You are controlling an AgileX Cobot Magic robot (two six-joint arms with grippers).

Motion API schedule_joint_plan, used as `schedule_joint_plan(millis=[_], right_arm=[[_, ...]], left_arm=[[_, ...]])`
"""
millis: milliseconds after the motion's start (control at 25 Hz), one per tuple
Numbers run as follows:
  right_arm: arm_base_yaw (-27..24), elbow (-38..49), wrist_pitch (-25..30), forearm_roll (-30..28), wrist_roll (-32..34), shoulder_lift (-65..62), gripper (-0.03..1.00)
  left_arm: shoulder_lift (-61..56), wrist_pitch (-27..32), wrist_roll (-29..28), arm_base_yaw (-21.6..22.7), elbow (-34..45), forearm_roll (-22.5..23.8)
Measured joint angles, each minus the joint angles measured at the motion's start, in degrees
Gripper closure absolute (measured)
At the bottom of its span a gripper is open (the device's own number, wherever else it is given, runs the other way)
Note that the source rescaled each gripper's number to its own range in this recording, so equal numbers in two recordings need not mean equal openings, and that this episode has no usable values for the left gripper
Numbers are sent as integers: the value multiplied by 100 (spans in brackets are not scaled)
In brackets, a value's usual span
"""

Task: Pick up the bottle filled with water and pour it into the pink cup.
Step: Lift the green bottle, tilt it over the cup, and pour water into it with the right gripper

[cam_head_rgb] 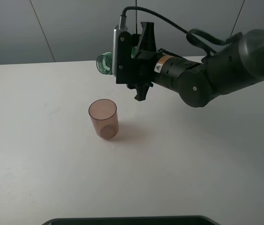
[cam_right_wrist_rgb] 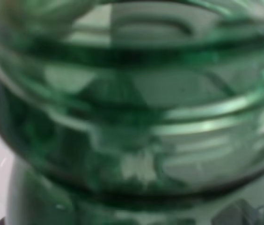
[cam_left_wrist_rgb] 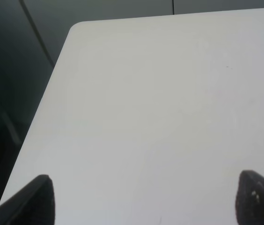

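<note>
Bottle (cam_head_rgb: 105, 63) is up off the table (cam_head_rgb: 193, 164), tipped approx sideways, open mouth pointing to left of high view; only the neck end shows there, rest hidden behind R gripper (cam_head_rgb: 142, 63), which is clamped on it; R wrist view is just blurred green ribs; pink cup (cam_head_rgb: 103, 119) stands upright on table, lower in high view than the mouth, apart from it; L gripper (cam_left_wrist_rgb: 143, 200) has fingers wide apart w/ nothing btwn, over bare table nr a corner.

- The bottle (cam_head_rgb: 105, 63): clear green plastic, lifted and tipped sideways, open mouth pointing left.
- The pink cup (cam_head_rgb: 103, 118): translucent, upright on the table (cam_head_rgb: 38, 164).
</note>
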Motion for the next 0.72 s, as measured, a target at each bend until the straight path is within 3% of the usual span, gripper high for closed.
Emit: schedule_joint_plan(millis=[720], right_arm=[[11, 0, -14, 188, -841, 0, 97]], left_arm=[[0, 0, -10, 0, 0, 0]])
